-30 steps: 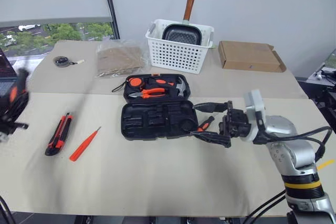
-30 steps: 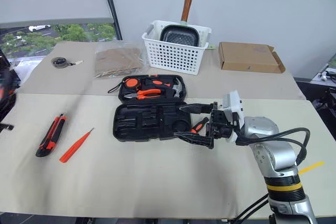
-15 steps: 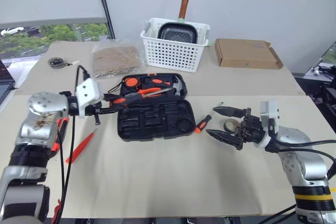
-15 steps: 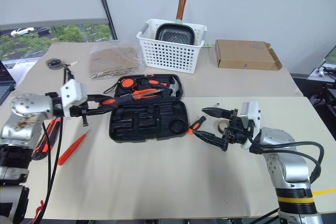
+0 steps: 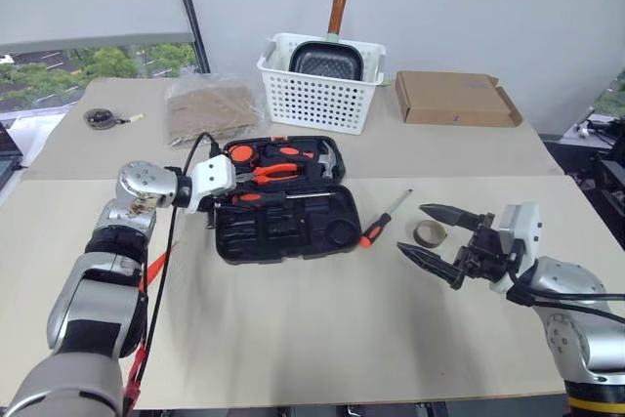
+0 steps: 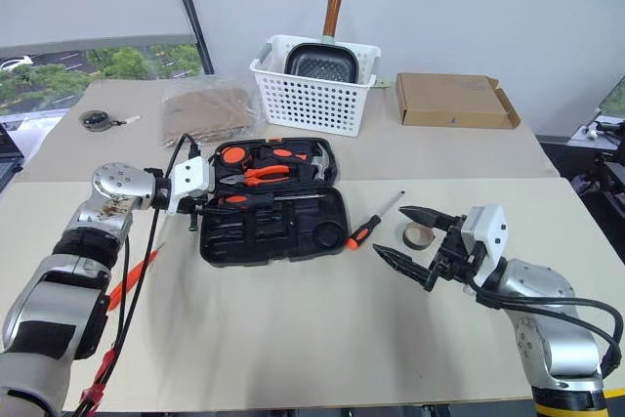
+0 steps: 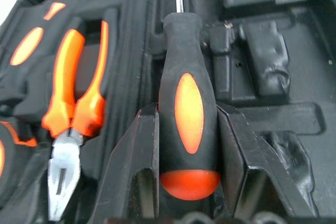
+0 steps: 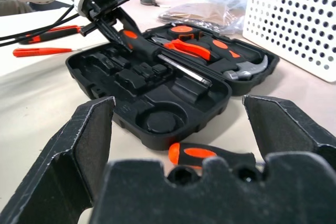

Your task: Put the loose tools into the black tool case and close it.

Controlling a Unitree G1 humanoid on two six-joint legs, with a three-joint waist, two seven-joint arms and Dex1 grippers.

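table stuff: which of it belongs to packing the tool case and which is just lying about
Belongs to the job:
- black tool case, open
- screwdriver held over it by the left end effector
- second screwdriver
- tape ring
- thin orange pointed tool

Just lying about:
- white basket with frying pan
- cardboard box
- plastic bag

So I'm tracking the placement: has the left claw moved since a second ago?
Yes. The left claw, gripping a screwdriver, has swung in from the table's left edge to the black tool case.
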